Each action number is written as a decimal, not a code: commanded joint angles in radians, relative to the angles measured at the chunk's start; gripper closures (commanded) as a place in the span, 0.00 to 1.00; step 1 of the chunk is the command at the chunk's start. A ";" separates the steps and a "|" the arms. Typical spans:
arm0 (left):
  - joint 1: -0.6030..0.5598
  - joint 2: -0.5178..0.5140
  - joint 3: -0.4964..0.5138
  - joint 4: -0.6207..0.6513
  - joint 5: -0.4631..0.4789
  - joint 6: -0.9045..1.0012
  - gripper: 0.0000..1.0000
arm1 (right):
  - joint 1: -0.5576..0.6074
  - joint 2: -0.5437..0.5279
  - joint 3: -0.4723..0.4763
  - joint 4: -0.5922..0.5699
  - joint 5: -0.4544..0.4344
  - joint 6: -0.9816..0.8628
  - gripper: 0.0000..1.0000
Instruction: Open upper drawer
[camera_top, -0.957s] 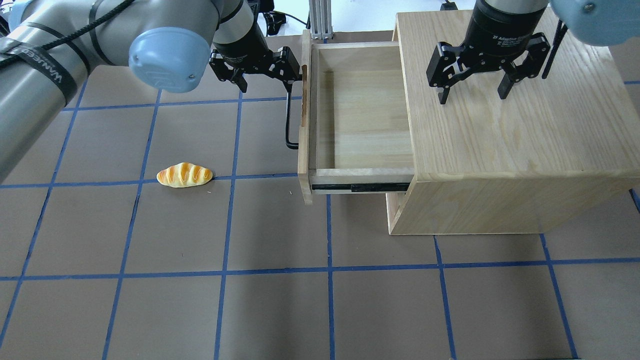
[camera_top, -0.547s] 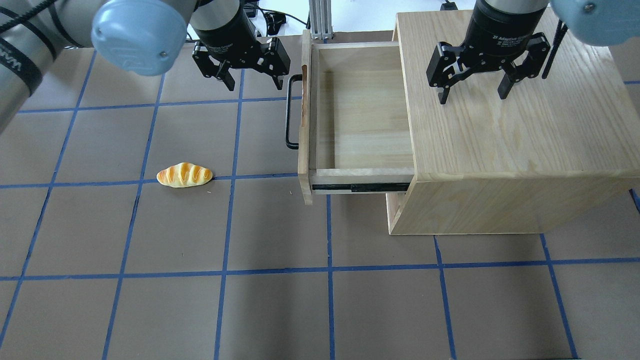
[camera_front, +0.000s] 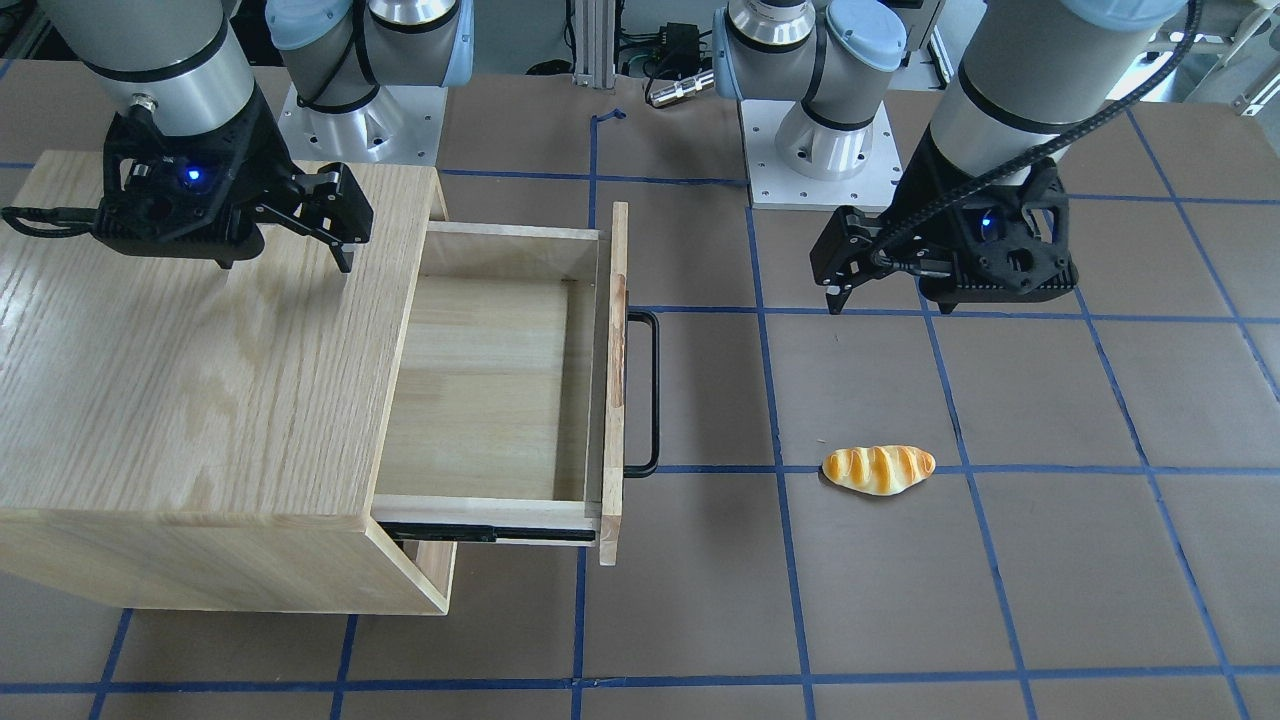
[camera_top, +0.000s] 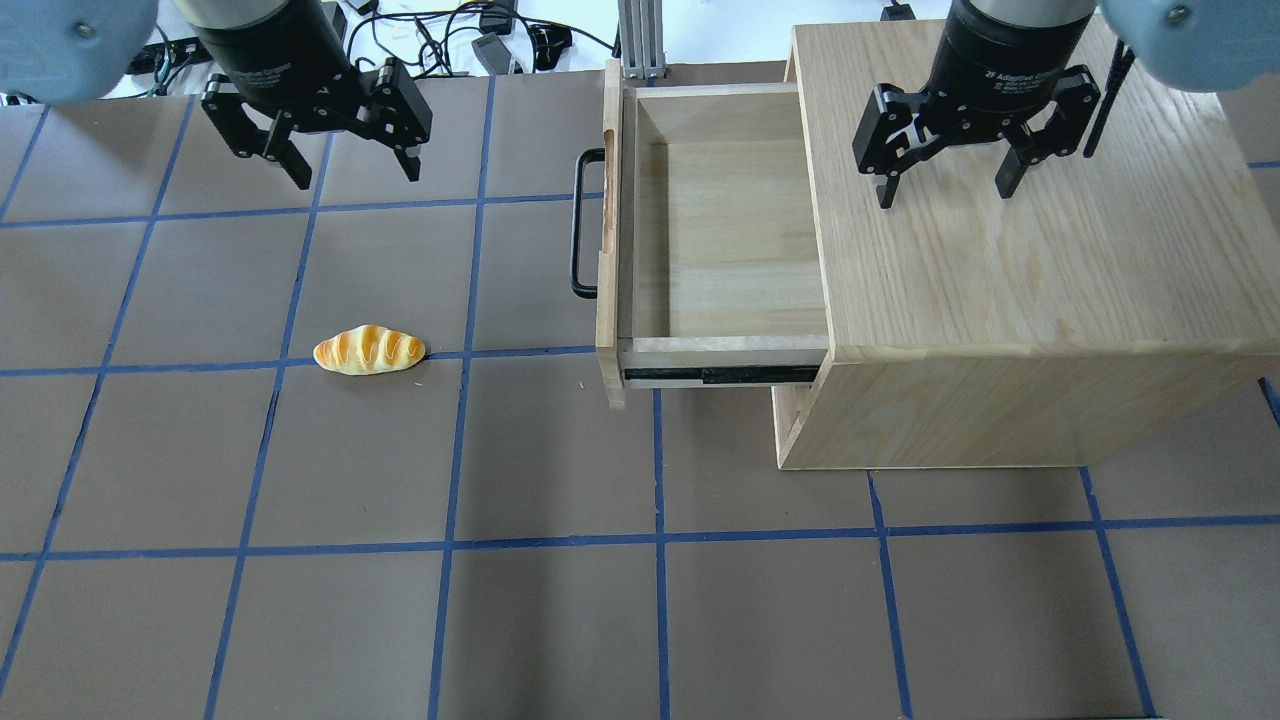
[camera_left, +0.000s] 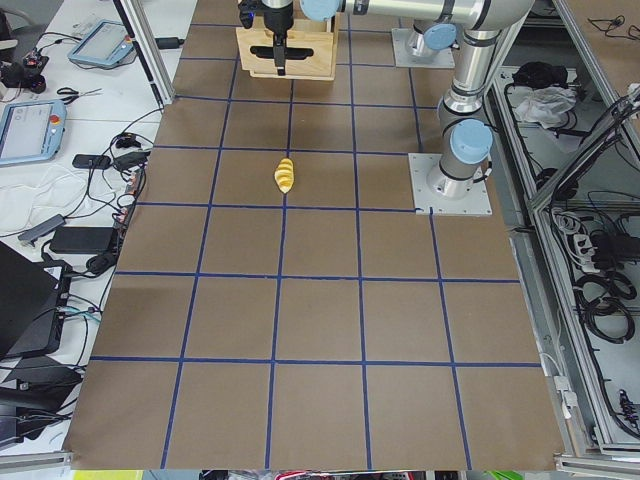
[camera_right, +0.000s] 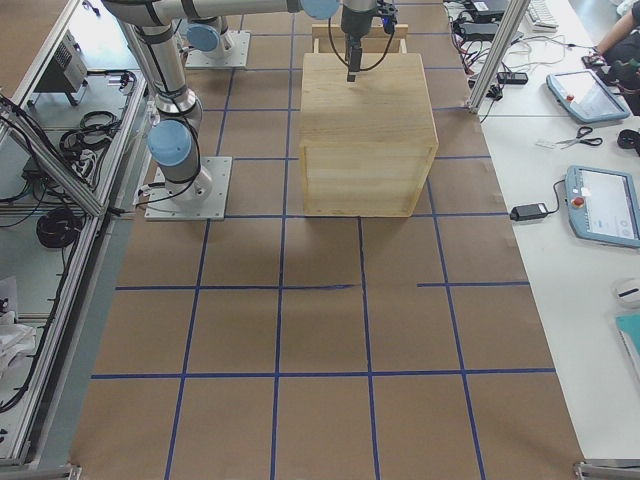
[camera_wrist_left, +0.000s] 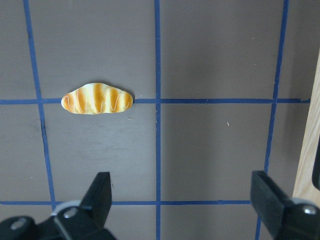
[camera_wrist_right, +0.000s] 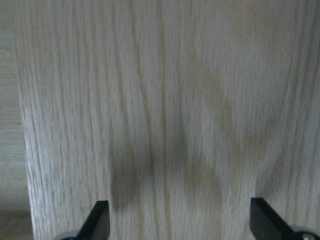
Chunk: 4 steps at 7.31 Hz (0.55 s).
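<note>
The upper drawer (camera_top: 725, 225) (camera_front: 480, 390) of light oak stands pulled out of the oak cabinet (camera_top: 1030, 250) (camera_front: 180, 380), its inside bare. Its black bar handle (camera_top: 578, 222) (camera_front: 652, 392) faces the open floor and nothing holds it. My left gripper (camera_top: 352, 165) (camera_front: 838, 290) is open and empty, well to the side of the handle, above the brown table. My right gripper (camera_top: 945, 190) (camera_front: 290, 255) is open and empty, hovering over the cabinet top. The right wrist view shows only oak grain (camera_wrist_right: 160, 110) between its fingertips.
A toy bread roll (camera_top: 369, 350) (camera_front: 879, 468) (camera_wrist_left: 97, 98) lies on the brown table with blue tape lines. The drawer's black side rail (camera_top: 720, 376) sticks out toward the front. The arm bases (camera_front: 820, 130) stand at the table's back edge.
My left gripper has drawn away from the drawer handle, moving left across the table, and stays open. The drawer, the bread roll and my right gripper have not moved.
</note>
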 joint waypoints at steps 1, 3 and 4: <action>0.045 0.051 -0.035 -0.001 0.068 0.052 0.00 | 0.000 0.000 0.001 0.000 0.000 -0.001 0.00; 0.044 0.054 -0.035 -0.006 0.041 0.050 0.00 | 0.000 0.000 -0.001 0.000 0.000 -0.001 0.00; 0.039 0.066 -0.044 -0.010 -0.011 0.049 0.00 | 0.000 0.000 -0.001 0.000 0.000 0.000 0.00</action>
